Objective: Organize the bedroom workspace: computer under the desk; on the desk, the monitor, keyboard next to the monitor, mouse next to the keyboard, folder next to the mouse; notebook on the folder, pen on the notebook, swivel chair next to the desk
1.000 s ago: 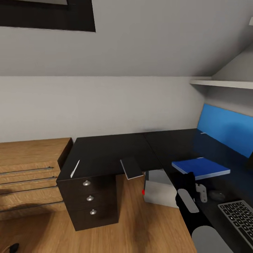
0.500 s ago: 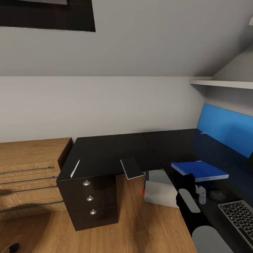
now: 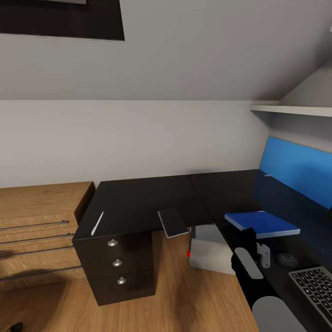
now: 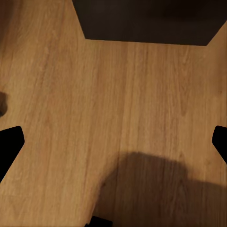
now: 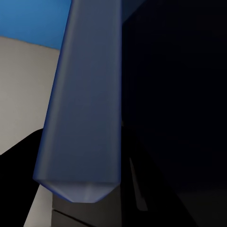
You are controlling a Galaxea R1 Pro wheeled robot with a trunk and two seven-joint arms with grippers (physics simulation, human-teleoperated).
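Right hand (image 3: 263, 255) beside folder (image 3: 262, 224) on desk (image 3: 138, 203), grip unclear, left hand (image 4: 113, 137) spread.

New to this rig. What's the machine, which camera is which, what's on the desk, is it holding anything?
It is a simulated wheeled robot with two arms, driven remotely by a person. The big picture is from its head camera, looking down. The other two are from cameras on each wrist.

On the black desk lie a pen, a notebook overhanging the front edge, a mouse and a keyboard. The computer stands underneath.

The right gripper appears to grip the blue folder by its near edge, just above the desk. The left gripper is open and empty, over the wood floor.
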